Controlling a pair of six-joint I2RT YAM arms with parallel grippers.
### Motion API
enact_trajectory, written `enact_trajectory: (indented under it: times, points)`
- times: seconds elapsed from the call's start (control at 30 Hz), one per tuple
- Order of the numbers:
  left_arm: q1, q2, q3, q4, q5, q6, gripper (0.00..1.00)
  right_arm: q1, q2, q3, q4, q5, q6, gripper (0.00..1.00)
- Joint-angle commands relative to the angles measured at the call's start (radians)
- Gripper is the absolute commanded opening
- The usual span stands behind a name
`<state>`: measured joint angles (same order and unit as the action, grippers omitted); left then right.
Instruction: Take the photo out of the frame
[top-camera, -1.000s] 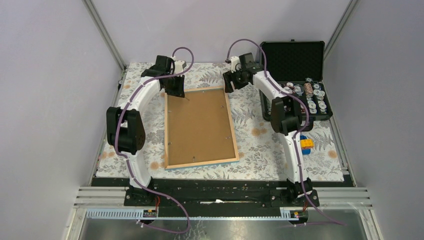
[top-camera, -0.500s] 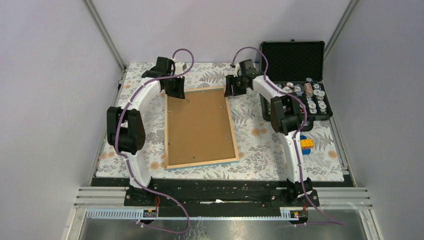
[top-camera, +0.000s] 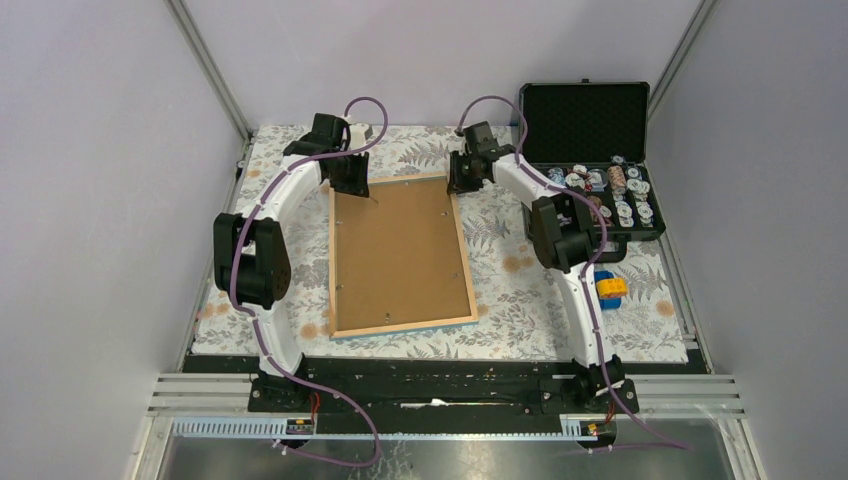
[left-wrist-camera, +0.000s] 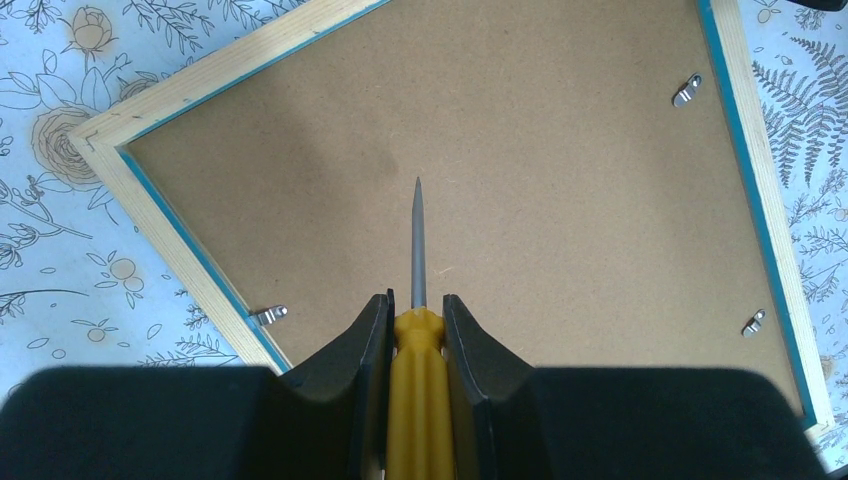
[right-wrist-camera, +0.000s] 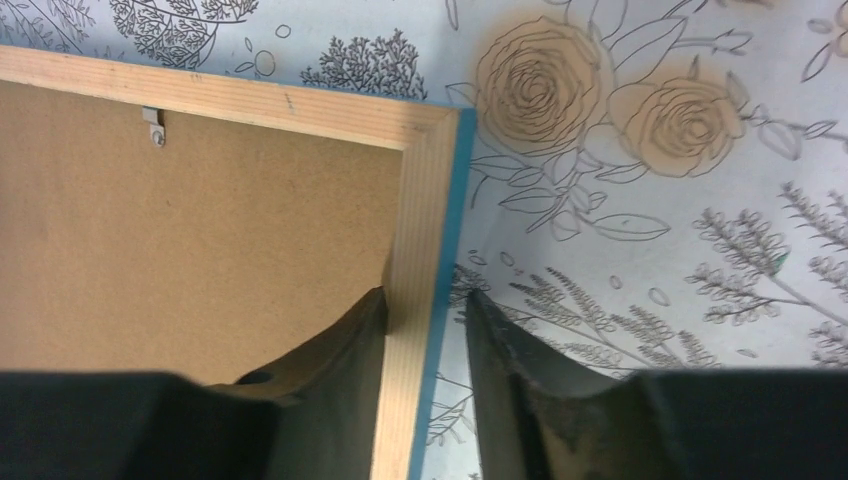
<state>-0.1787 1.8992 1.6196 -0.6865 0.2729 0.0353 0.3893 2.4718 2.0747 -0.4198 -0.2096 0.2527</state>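
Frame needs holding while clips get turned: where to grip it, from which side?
Likely the wood rim near a corner, from above, one finger inside, one outside. The frame lies flat, back up, so only that narrow rail gives opposing faces; the right gripper straddles it so.

Mid table (top-camera: 520, 300) lies the frame (top-camera: 400, 255), back up, long side near-to-far. Over its far-left corner hangs the left end effector (left-wrist-camera: 417, 305), screwdriver (left-wrist-camera: 417, 400) between its fingers, tip above the frame's back. The right end effector (right-wrist-camera: 425, 300) straddles the far-right rim. A case (top-camera: 585, 120) sits at the table's far right.
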Motion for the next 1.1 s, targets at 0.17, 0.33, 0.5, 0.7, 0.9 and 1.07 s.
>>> enact_trajectory:
  times: [0.17,0.33,0.5,0.7,0.9,1.07]
  points:
    - [-0.008,-0.03,0.018,0.048,-0.002,-0.011,0.0,0.006,-0.162,-0.23,-0.036,0.075,0.117,0.08]
    - [-0.04,-0.008,0.019,0.064,0.01,-0.031,0.0,0.011,-0.29,-0.406,-0.015,0.064,0.188,0.1]
    - [-0.078,0.005,0.018,0.111,0.03,-0.046,0.0,0.01,-0.369,-0.461,-0.005,0.002,0.107,0.52]
    - [-0.114,0.035,0.035,0.132,0.045,-0.08,0.0,0.008,-0.371,-0.412,-0.009,0.0,-0.176,0.76]
    - [-0.145,0.041,0.009,0.19,0.043,-0.117,0.0,0.006,-0.259,-0.253,-0.051,-0.085,-0.454,0.84]
    - [-0.157,0.058,0.003,0.221,0.014,-0.15,0.0,0.006,-0.155,-0.094,-0.065,-0.134,-0.523,0.84]
